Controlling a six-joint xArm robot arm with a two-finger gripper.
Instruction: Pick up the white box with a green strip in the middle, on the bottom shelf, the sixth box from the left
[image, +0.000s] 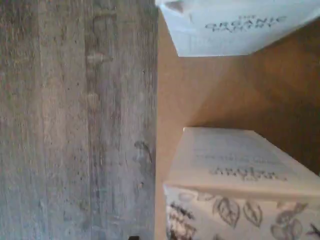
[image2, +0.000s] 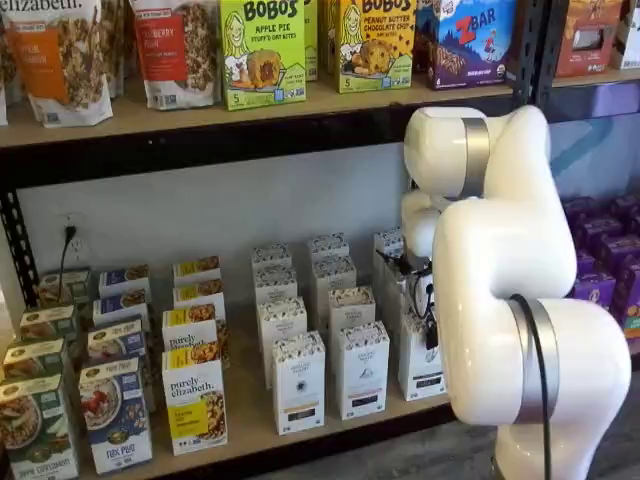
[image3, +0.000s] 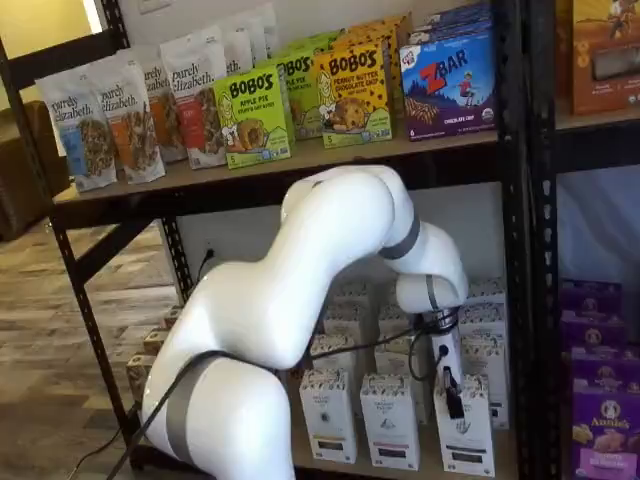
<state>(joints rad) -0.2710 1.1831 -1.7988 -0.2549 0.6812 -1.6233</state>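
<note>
Wrist view: white box (image: 235, 165) top face close under the camera, leaf-pattern band along one edge, a second white carton (image: 235, 27) beyond it, grey wood floor (image: 75, 120) past the shelf edge. Shelf views: gripper (image3: 452, 392) hangs against the white box (image3: 466, 425) at the front of the bottom shelf (image2: 250, 425), right end of the white cartons. Jaws: only one black finger shows, can't tell the state.

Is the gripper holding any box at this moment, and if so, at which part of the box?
It cannot be told. The gripper sits at the top of the white box on the bottom shelf, but its fingers show side-on, so no grasp can be confirmed or ruled out.
</note>
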